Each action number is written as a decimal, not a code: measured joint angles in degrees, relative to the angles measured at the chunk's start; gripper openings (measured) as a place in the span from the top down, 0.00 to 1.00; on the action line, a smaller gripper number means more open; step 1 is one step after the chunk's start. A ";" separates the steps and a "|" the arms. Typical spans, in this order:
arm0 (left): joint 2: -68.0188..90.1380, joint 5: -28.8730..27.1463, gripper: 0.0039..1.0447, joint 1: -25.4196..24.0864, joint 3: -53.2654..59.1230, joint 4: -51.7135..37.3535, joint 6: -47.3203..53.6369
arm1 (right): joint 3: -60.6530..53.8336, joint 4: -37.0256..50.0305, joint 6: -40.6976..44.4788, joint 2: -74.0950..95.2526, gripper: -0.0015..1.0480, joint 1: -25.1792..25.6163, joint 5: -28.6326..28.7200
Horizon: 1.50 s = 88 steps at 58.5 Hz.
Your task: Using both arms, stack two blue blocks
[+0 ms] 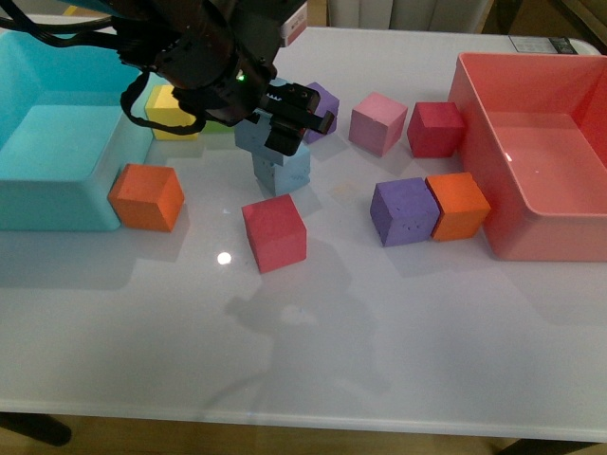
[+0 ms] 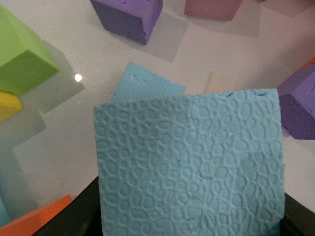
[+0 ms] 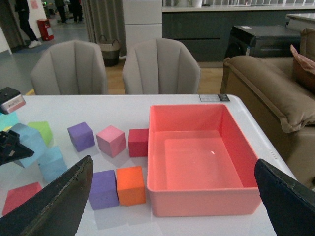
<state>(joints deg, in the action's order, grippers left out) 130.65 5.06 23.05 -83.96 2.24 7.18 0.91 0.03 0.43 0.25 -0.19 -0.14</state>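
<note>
While in gripper (image 1: 275, 126), blue block (image 2: 189, 162) aloft

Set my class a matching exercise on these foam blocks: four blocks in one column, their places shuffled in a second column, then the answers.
Blocks
1. upper blue block
2. lower blue block
3. pink cube
4. orange cube furthest left

Places
A. beside the turquoise bin
B. gripped by the left claw
C. between a purple cube and a red cube
D. on the table, partly under the gripped block

Pairs: 1-B, 2-D, 3-C, 4-A
</note>
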 joint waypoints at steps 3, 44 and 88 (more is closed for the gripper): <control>1.05 0.55 0.42 0.04 -1.55 0.50 0.55 | 0.00 0.00 0.00 0.00 0.09 0.00 0.00; 13.77 1.38 0.38 -1.95 -17.33 5.68 3.93 | 0.00 0.00 0.00 0.00 0.09 0.00 0.00; 11.85 3.76 0.08 -3.74 -12.37 5.86 3.41 | 0.00 0.00 -0.02 0.00 0.09 0.00 0.00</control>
<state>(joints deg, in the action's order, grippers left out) 142.50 8.82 19.31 -96.33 8.10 10.59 0.91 0.03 0.40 0.25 -0.19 -0.14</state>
